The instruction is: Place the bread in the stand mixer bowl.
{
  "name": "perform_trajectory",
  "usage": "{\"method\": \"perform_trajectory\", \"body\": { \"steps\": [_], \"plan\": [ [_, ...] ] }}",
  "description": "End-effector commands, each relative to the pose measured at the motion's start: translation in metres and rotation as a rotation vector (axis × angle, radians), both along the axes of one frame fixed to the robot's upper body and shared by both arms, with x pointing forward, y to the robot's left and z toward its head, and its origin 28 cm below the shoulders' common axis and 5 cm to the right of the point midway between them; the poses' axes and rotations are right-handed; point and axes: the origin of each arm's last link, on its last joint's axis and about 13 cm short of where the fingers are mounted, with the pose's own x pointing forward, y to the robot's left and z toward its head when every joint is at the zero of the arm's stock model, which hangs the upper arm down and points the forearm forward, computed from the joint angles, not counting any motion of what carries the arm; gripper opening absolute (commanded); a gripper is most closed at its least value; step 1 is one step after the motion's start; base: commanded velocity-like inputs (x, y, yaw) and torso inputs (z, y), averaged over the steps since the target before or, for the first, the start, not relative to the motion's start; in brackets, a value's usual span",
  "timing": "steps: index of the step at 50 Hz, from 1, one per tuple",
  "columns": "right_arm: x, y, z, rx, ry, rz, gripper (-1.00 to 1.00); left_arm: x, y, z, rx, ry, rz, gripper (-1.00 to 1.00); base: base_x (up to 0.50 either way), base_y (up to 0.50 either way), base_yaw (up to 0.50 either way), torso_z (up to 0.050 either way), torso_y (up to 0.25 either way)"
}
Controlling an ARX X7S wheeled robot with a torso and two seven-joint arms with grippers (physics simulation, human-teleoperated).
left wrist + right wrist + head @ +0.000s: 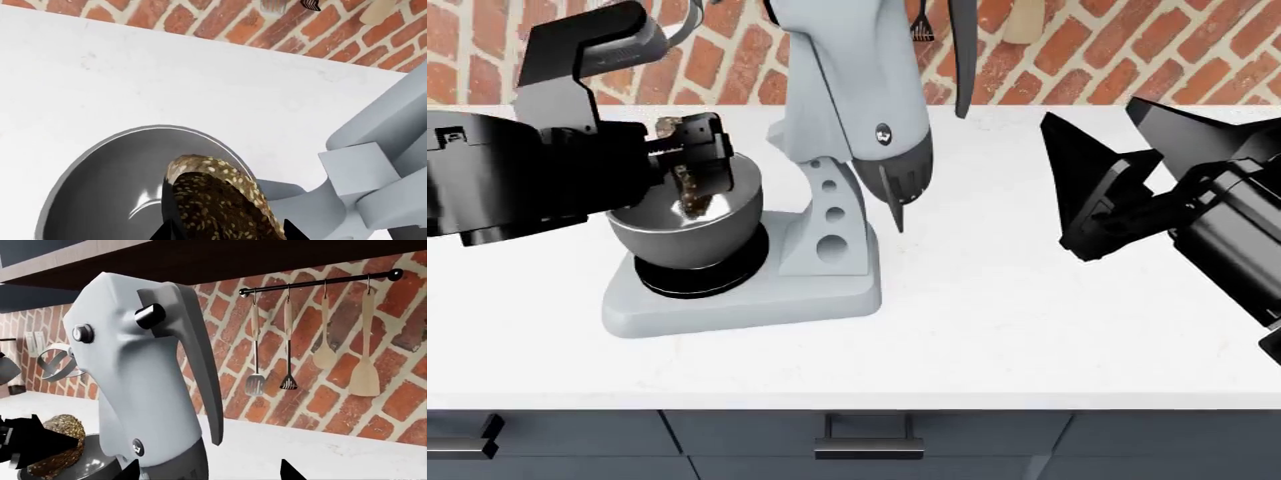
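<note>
Red brick wall point(1094, 70) backs a white counter point(1028, 320) in the head view, with dark drawers point(868, 440) along the counter's front edge. A light grey stand mixer point(841, 130) stands toward the counter's left end, its head tilted up, and the shiny bowl point(687, 225) sits on a black ring on the mixer's base. The left gripper point(694, 165) hangs right over the bowl's mouth, its fingers closed on the bread point(691, 190), whose lower end dips to about the bowl's rim. The right gripper point(1094, 200) floats above the counter's right part, well apart from the mixer, its two dark fingers spread wide with nothing between them. From the left wrist view, the seeded brown bread point(220, 200) is pinched between the black fingertips point(167, 232) and hangs above the grey inside of the bowl point(100, 180), near the side closest to the mixer's column point(373, 165); white counter point(167, 80) and brick lie beyond. From the right wrist view, the mixer's raised head point(140, 365) fills the middle, the bread point(60, 445) shows low beside it above the bowl's rim point(93, 460), and spatulas and a slotted turner hang from a black rail point(313, 282) on the brick wall.
</note>
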Motion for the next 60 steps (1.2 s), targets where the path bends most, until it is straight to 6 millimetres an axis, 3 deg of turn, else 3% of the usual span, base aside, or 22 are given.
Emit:
{"method": "perform_trajectory", "body": {
  "steps": [1,8,9,23,34,60],
  "plan": [
    [0.0,-0.001,-0.002,0.004,0.001,-0.002,1.0,0.006,0.0,-0.005,-0.006,0.007,0.01,-1.0,0.0,0.0,0.0,0.0,0.0],
    [0.001,-0.002,-0.002,0.004,0.004,-0.001,1.0,0.003,0.002,0.001,-0.031,-0.014,0.014,-1.0,0.0,0.0,0.0,0.0,0.001],
    [0.001,-0.001,-0.003,0.005,0.005,-0.001,1.0,0.002,0.002,0.003,-0.038,-0.019,0.017,1.0,0.0,0.0,0.0,0.0,0.0],
    [0.001,0.0,-0.002,0.003,0.003,-0.002,1.0,-0.002,0.003,0.009,-0.029,-0.043,0.018,1.0,0.0,0.0,0.0,0.0,0.0],
    [0.002,0.0,-0.003,0.002,0.005,-0.006,1.0,-0.02,0.006,0.018,-0.035,-0.074,0.007,1.0,0.0,0.0,0.0,0.0,0.0],
    [0.0,0.003,0.001,-0.009,-0.005,-0.001,1.0,-0.122,0.018,0.046,-0.027,-0.266,-0.097,1.0,0.0,0.0,0.0,0.0,0.0]
  ]
}}
